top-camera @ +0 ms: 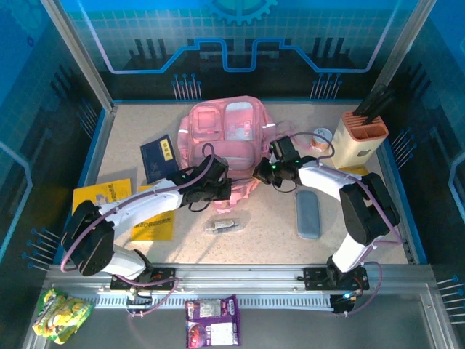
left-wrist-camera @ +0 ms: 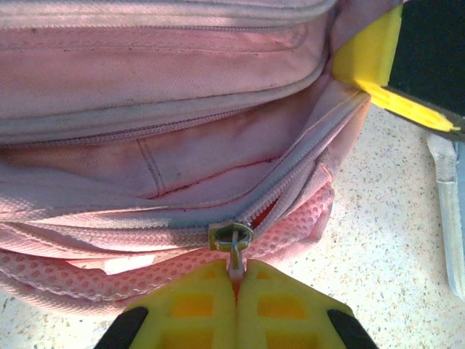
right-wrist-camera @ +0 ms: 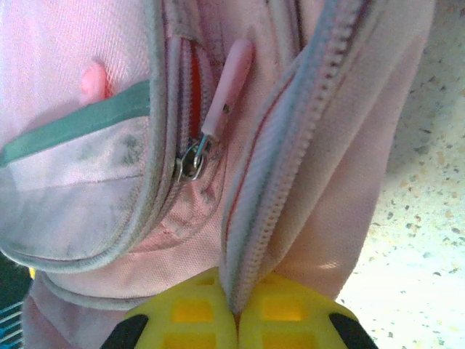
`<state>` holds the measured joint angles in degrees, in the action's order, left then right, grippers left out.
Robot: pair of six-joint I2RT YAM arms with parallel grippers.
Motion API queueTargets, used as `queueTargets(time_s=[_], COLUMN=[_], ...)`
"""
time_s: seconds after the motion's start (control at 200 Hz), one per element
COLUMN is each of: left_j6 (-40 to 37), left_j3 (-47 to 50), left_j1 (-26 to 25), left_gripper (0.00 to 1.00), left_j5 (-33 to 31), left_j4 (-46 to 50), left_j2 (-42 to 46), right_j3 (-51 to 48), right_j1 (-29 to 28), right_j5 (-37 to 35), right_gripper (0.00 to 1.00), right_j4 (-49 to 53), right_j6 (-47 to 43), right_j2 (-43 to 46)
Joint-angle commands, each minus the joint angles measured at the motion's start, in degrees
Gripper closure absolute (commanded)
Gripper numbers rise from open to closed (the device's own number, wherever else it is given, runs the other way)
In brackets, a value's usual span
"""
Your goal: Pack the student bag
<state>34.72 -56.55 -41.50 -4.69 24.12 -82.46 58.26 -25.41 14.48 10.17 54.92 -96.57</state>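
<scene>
Lengthwise the bag points away, its near end hidden by the arms; left gripper clamps its zipper pull, right gripper its zipper edge.

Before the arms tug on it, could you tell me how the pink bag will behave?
Probably floppy: the student bag creases where the right gripper pinches it. It lies slack, so likely light and apt to slide on the table.

1. The student bag, a soft pink backpack with translucent front pockets, is being shown lying flat at the far middle of the table.
2. Its main zip is being shown partly open, with the metal slider standing where the teeth part.
</scene>
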Motion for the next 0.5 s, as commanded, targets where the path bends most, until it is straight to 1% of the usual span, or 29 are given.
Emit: queueTargets(time_s=[0.0,0.07,0.165,0.285,0.36,0.46,0.495], left_j6=[-3.68,-5.06,-6.94,-8.69,-8.88,-8.68,-8.3], left_j3=[-2.6,-1.86,0.15,2.98,3.86,3.78,3.65], left_j1=[-0.49,-0.02,1.38,3.12,4.78,4.85,4.79], left_gripper=[1.0,1.0,1.0,1.0,1.0,1.0,1.0], left_j5=[1.1,-0.22,2.38,1.63,3.06,4.13,4.71], left_j4=[1.6,3.6,4.14,4.52,4.43,2.32,1.28], left_j2=[2.75,3.41,4.13,4.93,4.71,3.99,3.76], right_j3=[2.54,3.84,5.66,8.79,9.58,9.59,9.59], right_j1=[3.49,5.17,7.55,9.97,10.46,10.14,10.03], right_j5=[-2.73,-2.15,-0.35,1.26,1.83,3.29,4.03], right_gripper=[1.0,1.0,1.0,1.0,1.0,1.0,0.96], right_j4=[-2.09,-0.89,0.66,3.81,4.33,4.0,4.13], right_j6=[-3.91,-5.58,-7.88,-10.65,-11.3,-11.18,-11.22], right_j2=[0.77,0.86,0.19,-1.62,-2.29,-2.61,-2.74])
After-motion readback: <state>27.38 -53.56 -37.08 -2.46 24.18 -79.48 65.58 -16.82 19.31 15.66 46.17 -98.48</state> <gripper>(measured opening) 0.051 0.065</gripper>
